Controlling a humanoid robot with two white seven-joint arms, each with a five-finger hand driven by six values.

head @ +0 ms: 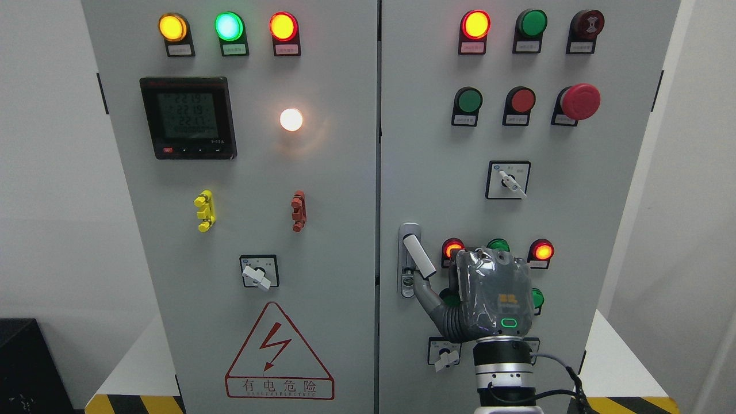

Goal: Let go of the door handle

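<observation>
At the far left stands a white wall, and at the lower left corner there is a dark box (pixel 29 368). Next comes the left door (pixel 241 241) of the grey cabinet. Along its top are a yellow lamp (pixel 172 27), a green lamp (pixel 229 26) and a red-orange lamp (pixel 283 26), all lit. Below them is a digital meter (pixel 188 118) with a dark frame, and to the right of it a white lamp (pixel 291 119) shines. Lower are a yellow clip (pixel 204 211) and a red clip (pixel 298 211), then a rotary switch (pixel 259 271), and under it a triangle warning sign (pixel 279 353) with a red lightning bolt.

The right door (pixel 604 230) starts after the middle seam. Just right of this seam, at middle height, is the door handle (pixel 415 257): a grey plate with a white lever that is tilted, its lower end pointing down and to the right. The right hand (pixel 489 296) comes up from the bottom edge, its back toward the camera. Its thumb (pixel 424 290) reaches to the left and touches the plate just under the lever's lower end. The other fingers are hidden behind the palm, so I cannot tell if the hand is gripping or loose.

Above the hand are a selector switch (pixel 508 180), a row of round buttons, and a big red emergency button (pixel 579 102) at the right. Lit red lamps (pixel 542 251) stand near the hand.
</observation>
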